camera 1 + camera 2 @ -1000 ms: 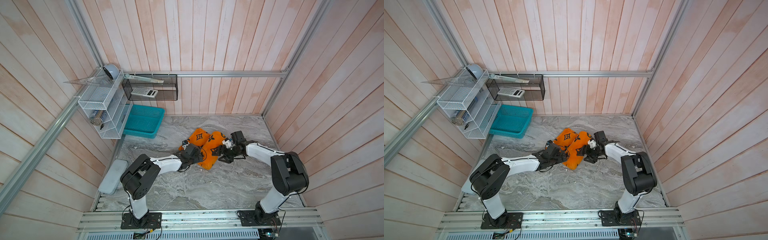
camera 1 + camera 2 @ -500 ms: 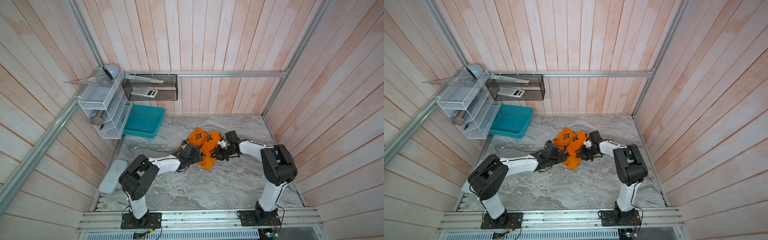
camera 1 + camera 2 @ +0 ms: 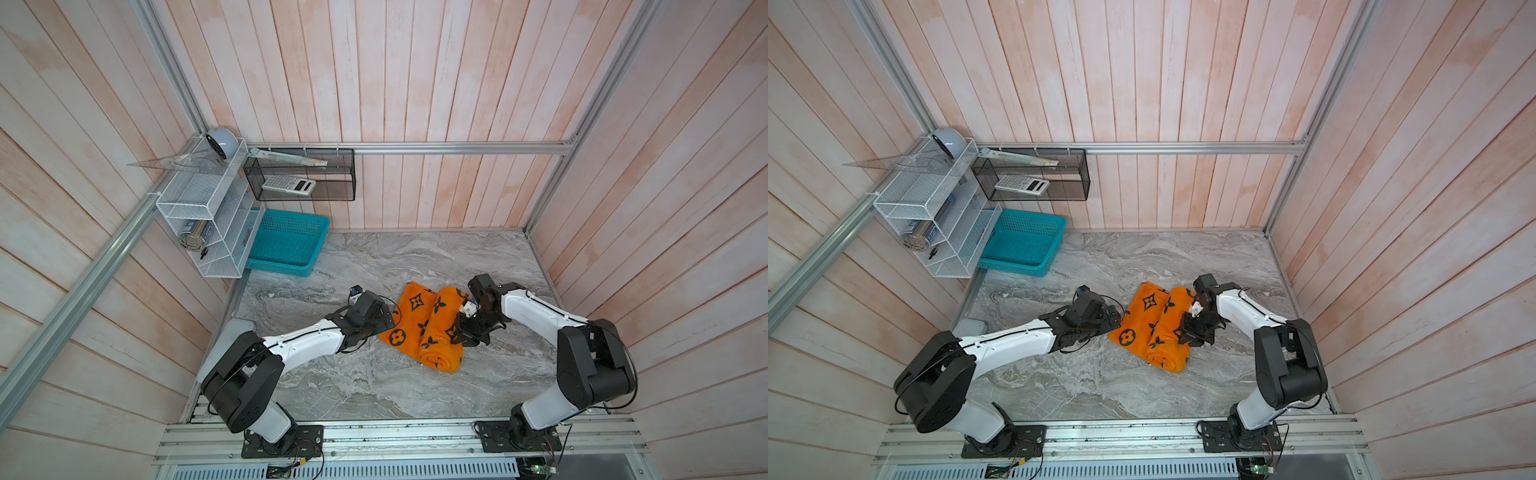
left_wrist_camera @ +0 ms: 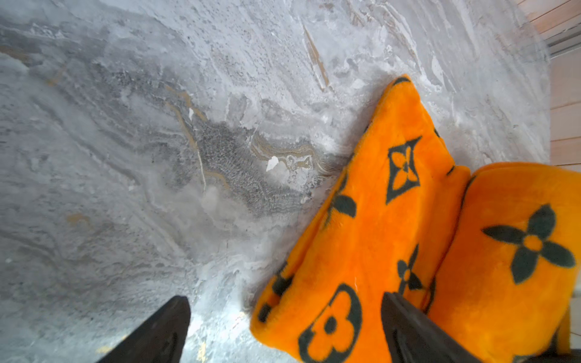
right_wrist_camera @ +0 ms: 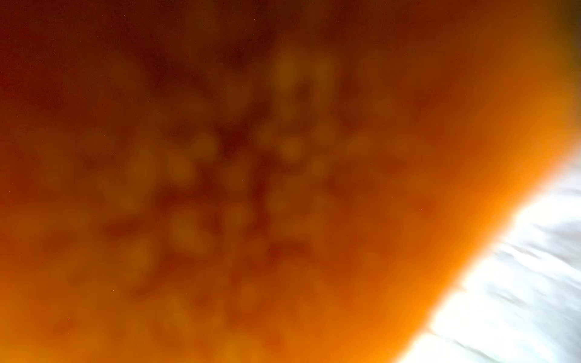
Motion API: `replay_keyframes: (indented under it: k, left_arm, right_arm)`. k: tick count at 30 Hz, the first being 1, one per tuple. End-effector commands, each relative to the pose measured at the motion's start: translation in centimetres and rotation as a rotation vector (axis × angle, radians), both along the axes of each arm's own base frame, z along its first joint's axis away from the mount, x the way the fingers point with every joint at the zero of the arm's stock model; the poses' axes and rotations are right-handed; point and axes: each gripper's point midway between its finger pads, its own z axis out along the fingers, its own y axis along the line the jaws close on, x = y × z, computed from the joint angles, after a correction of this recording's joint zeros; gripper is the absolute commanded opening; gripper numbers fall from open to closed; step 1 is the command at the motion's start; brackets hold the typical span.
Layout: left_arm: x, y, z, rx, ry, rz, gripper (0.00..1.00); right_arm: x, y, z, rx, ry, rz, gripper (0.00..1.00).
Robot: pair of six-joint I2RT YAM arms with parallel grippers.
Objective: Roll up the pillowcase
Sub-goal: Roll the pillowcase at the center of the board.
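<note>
Left wrist view: pillowcase point(image 4: 386, 226) part rolled; a thick roll sits against a flat remaining flap, both lying on the grey marbled surface point(image 4: 157, 157). In both top views the pillowcase point(image 3: 428, 328) lies well away from the teal basket point(image 3: 286, 243), nearer the robot's side of the surface and toward the right wall. Judgement: roughly half or more is wound. The roll takes up the side of the cloth away from the basket, and one flat panel on the basket side is left to take in. Roll looks loose and plump, its nearer end showing a spiral in a top view point(image 3: 1169, 359). Fabric is plush, bright orange, printed with black four-petal flowers, diamond stars and circled flowers; soft pile, likely to spring back if let go. Left claw point(image 4: 283, 330) stands wide apart, one finger over the bare surface, the other over the flat flap's corner, gripping nothing. Right claw point(image 3: 467, 332) is pressed against the far side of the roll, opposite the flap; its wrist view is a blur of orange, so whether its jaws are apart or clamped on cloth I cannot tell. Remaining: wind the flat flap onto the roll and tidy the ends.
</note>
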Motion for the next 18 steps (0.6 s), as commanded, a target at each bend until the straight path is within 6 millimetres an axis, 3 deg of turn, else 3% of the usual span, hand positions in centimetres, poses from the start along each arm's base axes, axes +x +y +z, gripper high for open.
replay_keyframes:
  k: [1,3,6,18]
  left_arm:
    - [0.1,0.7,-1.6,0.075,0.026,-0.004,1.00]
    - [0.5,0.2,-1.9,0.082,0.029,-0.018,1.00]
    - [1.0,-0.2,-2.5,0.078,0.025,-0.019,1.00]
    - [0.5,-1.7,-5.0,-0.011,0.038,-0.058,1.00]
  right_arm:
    - [-0.6,-1.8,0.2,-0.147,0.040,0.060,0.32]
    - [0.4,-1.0,1.0,-0.151,0.004,0.075,0.42]
    - [1.4,0.0,2.2,-0.144,-0.034,0.082,0.48]
    - [4.4,4.9,4.5,-0.125,-0.132,0.203,0.50]
